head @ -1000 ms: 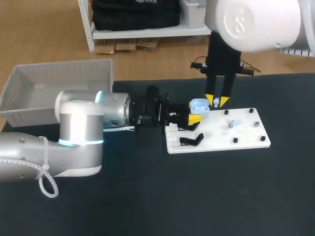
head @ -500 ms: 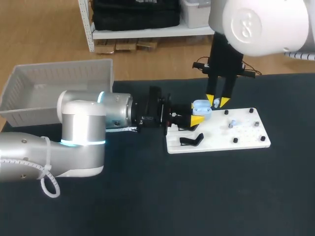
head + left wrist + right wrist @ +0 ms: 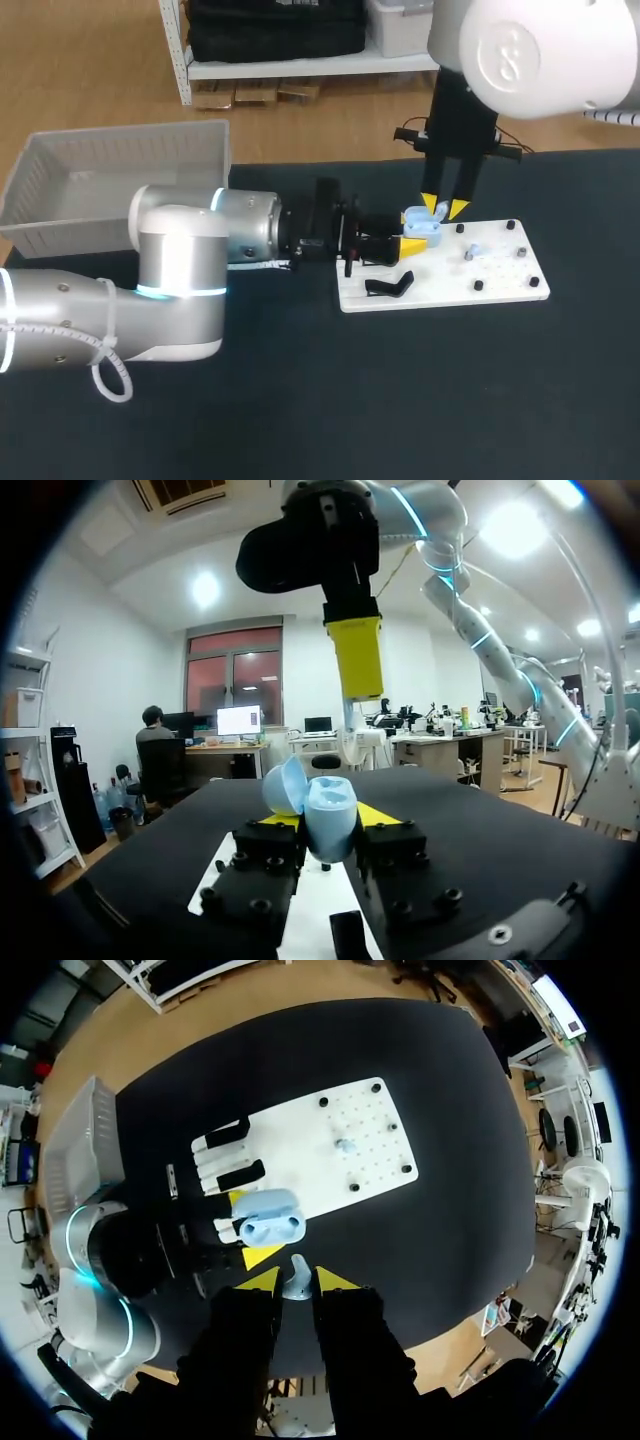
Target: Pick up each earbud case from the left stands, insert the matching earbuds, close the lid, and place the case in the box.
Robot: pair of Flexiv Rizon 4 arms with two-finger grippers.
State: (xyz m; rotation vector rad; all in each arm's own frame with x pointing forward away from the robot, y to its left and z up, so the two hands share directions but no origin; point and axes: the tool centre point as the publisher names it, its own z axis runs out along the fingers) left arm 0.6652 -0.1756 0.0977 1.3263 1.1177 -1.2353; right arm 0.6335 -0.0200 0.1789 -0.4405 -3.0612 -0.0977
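Observation:
My left gripper (image 3: 412, 240) is shut on a light blue earbud case (image 3: 421, 224) and holds it over the left part of the white board (image 3: 470, 285). From the left wrist the case (image 3: 328, 818) stands between the yellow tips with its lid (image 3: 283, 785) open. My right gripper (image 3: 441, 209) hangs straight above the case, shut on a small pale earbud (image 3: 296, 1278). In the right wrist view the open case (image 3: 270, 1222) lies just ahead of that earbud. A second earbud (image 3: 472, 250) sits on the board.
A black stand (image 3: 390, 285) sits on the board's near left corner, and small black pegs (image 3: 511, 226) dot its right side. A pale plastic bin (image 3: 110, 180) stands at the table's far left.
My left arm has carried the case to the right, bringing it under the right gripper. The right gripper has barely moved and still holds its earbud.

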